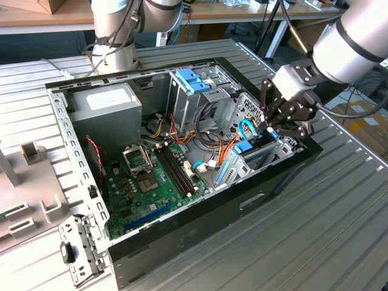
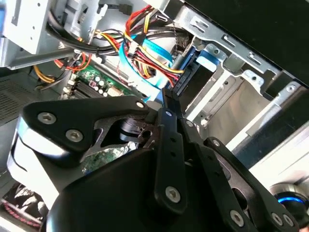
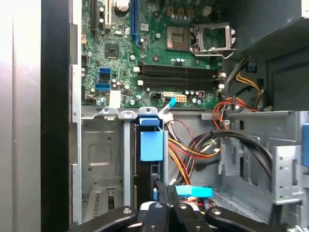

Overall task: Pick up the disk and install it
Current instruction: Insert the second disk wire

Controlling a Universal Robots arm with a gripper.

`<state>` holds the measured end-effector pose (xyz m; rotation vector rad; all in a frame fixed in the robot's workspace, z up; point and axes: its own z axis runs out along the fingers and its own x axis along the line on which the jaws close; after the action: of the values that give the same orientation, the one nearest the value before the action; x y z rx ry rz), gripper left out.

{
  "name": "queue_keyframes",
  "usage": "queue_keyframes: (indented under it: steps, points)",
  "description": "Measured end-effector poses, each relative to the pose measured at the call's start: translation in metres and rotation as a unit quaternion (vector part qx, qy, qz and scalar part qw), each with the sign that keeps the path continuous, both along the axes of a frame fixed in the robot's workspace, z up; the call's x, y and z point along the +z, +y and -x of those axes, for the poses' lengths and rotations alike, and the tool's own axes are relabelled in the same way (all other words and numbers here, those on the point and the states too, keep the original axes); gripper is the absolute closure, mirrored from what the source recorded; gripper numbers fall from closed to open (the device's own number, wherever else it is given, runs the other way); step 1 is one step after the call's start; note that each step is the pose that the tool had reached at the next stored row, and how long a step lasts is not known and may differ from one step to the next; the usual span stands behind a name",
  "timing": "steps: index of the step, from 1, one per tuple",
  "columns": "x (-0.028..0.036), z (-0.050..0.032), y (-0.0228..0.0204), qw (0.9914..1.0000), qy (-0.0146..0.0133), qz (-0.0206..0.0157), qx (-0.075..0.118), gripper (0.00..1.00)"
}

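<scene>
- Step in hand: installation. The disk [image 3: 147,164], standing on edge with its blue rail tab uppermost, sits in the drive bay [image 3: 101,159] at the front corner of the open computer case [image 1: 182,224].
- Judgement: final seating calls for a straight push along the bay.
- Gripper [image 1: 285,125]: jaws pressed together over the disk's end; actual contact cannot be told.

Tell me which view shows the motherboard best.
The first wrist view: the green motherboard lies nearly square-on, with the processor socket and memory slots visible. The exterior view shows the board slanted, inside the open computer case. The second wrist view catches a small strip beyond the tool.
</scene>
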<state>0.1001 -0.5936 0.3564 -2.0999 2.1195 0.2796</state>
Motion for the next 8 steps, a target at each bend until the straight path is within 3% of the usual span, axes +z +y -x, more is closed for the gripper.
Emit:
queue_keyframes:
  steps: [3,8]
  points:
    - [0.0095,-0.0012,0.0000,1.00000,0.0001,-0.0031,0.000,0.89]
    - [0.0139,-0.0091,0.0000,0.99996,0.0011,-0.0084,0.000,0.89]
